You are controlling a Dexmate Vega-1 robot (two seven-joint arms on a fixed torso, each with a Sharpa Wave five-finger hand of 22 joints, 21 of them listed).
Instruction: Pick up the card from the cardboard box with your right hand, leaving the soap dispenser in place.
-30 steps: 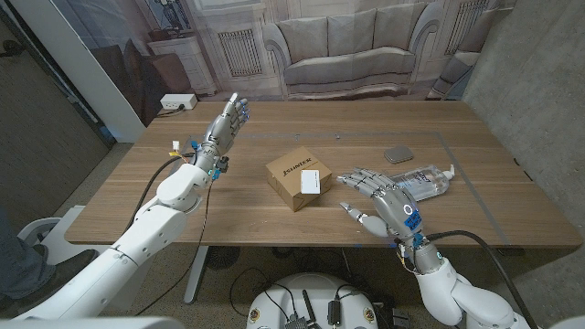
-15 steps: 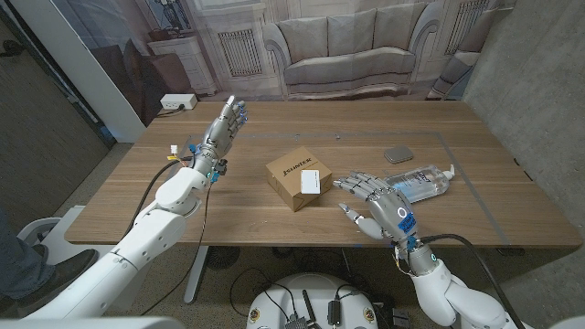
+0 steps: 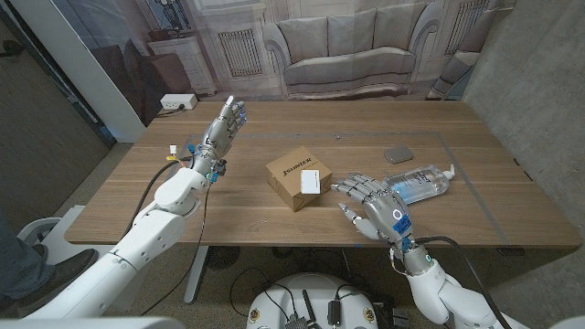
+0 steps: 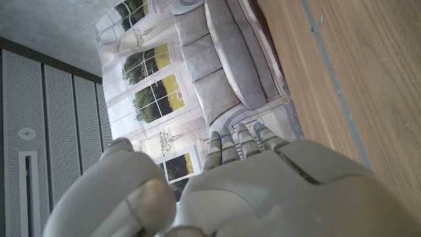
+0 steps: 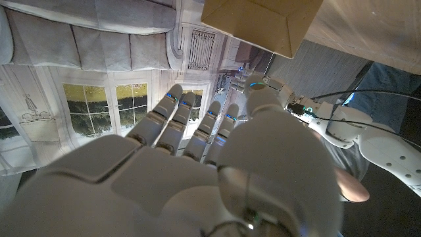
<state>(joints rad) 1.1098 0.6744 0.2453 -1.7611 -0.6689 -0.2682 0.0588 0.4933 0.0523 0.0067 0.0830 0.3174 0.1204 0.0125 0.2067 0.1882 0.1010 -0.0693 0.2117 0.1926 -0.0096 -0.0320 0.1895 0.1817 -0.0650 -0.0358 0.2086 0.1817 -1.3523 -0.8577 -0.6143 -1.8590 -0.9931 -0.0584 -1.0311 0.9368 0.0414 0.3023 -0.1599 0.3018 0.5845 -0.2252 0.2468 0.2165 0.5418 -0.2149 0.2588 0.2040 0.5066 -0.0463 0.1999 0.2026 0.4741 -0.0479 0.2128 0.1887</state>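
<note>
A small cardboard box (image 3: 295,182) sits at the table's middle with a white card (image 3: 310,181) lying on its top near the right edge. My right hand (image 3: 374,207) is just right of the box and a little nearer me, fingers spread, holding nothing; it does not touch the box. The box's side (image 5: 263,24) shows in the right wrist view beyond my right hand (image 5: 184,164). A clear soap dispenser (image 3: 420,181) lies on its side right of that hand. My left hand (image 3: 223,125) hovers at the far left, fingers straight, holding nothing.
A small grey flat object (image 3: 399,153) lies beyond the soap dispenser. A white power strip (image 3: 177,102) sits on the table's far left corner. A backdrop printed with a sofa hangs behind the table.
My right hand has sunk a little. The left hand, the box, the card and the dispenser have stayed put.
</note>
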